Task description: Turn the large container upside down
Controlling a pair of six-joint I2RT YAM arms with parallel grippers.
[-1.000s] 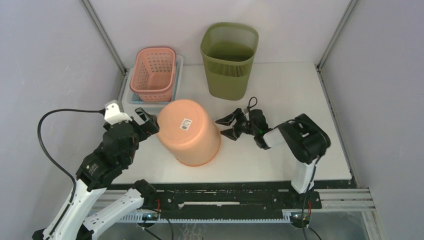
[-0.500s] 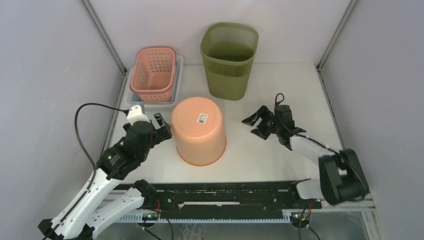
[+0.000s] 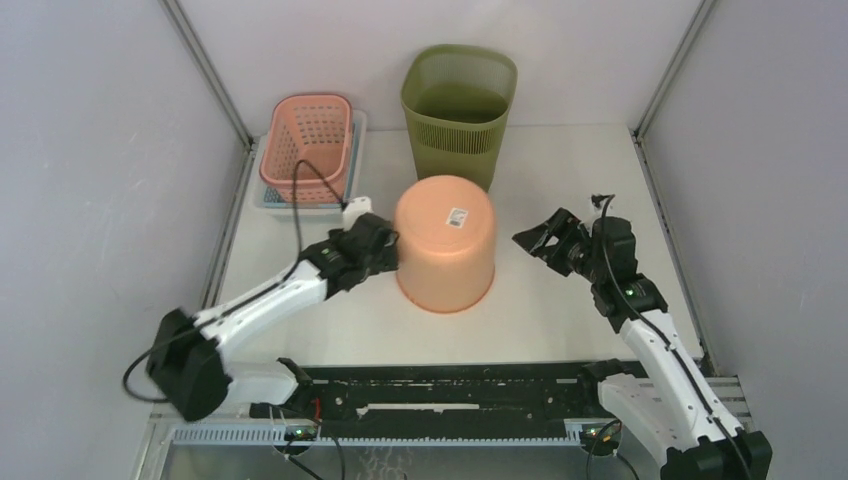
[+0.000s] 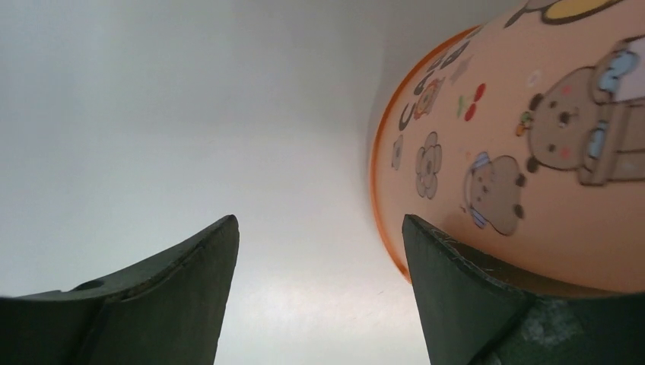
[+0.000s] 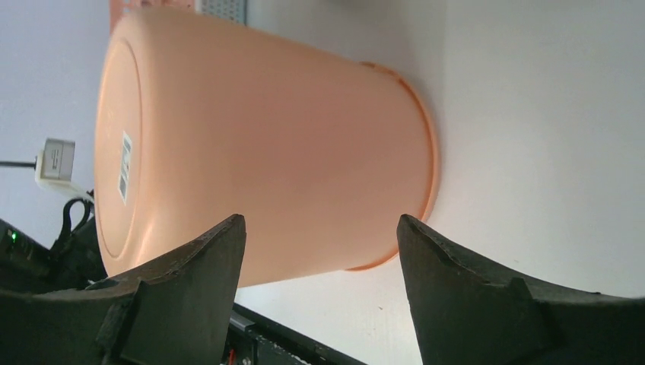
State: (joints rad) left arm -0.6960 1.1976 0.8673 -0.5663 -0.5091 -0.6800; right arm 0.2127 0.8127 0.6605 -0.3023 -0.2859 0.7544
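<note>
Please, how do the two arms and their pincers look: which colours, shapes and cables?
The left arm and the right arm have white links and black joints. The left pincer and the right pincer are black, each with two dark wedge-shaped fingers tapering to blunt tips. A thin black cable runs from each wrist; the left wrist also bears a small white box.

A green mesh bin stands upright at the back of the white table. To its left, a pink perforated basket sits open side up on a pale tray, possibly two stacked. Both are close to the table's back edge.
</note>
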